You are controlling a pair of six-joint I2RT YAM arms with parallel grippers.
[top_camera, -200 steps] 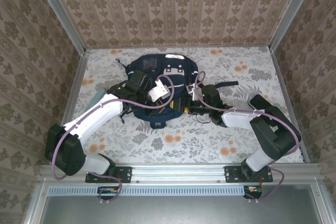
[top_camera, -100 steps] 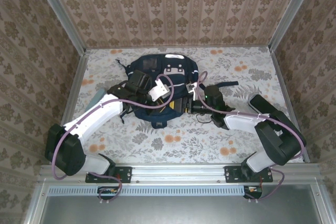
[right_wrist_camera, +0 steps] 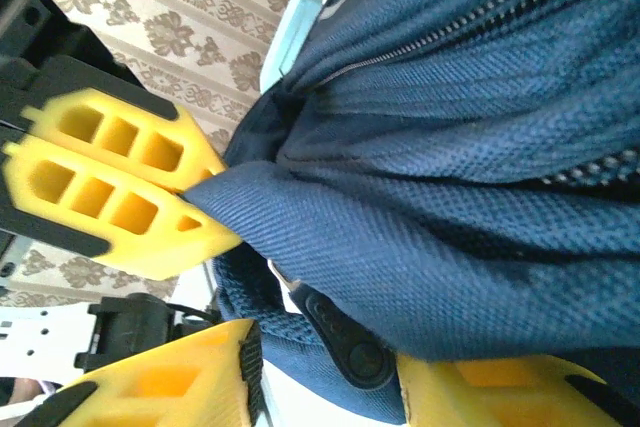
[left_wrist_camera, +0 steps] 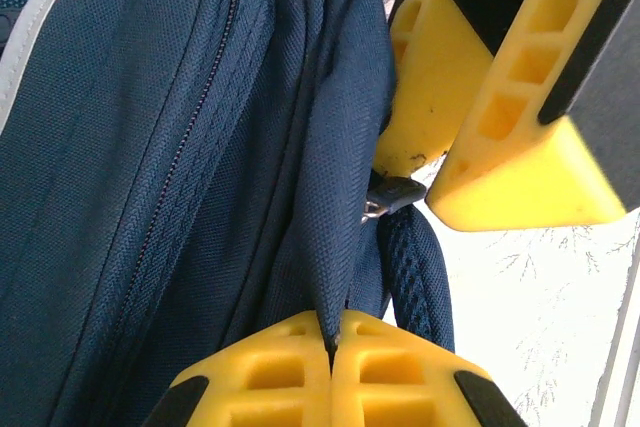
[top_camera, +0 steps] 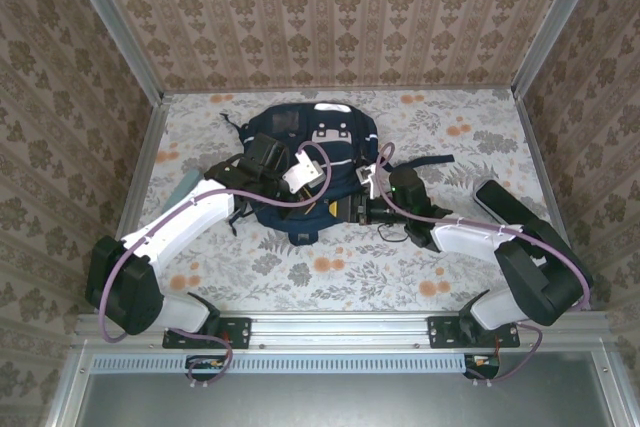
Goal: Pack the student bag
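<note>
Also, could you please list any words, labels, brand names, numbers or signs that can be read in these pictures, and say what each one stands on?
No text can be read anywhere.
Grey-white patches on the student bag: any marks on them are too small and blurred to read.
Bag fabric close up in the wrist views: plain navy weave, no print.
Wallpaper and table cover: floral patterns, no lettering.
</note>
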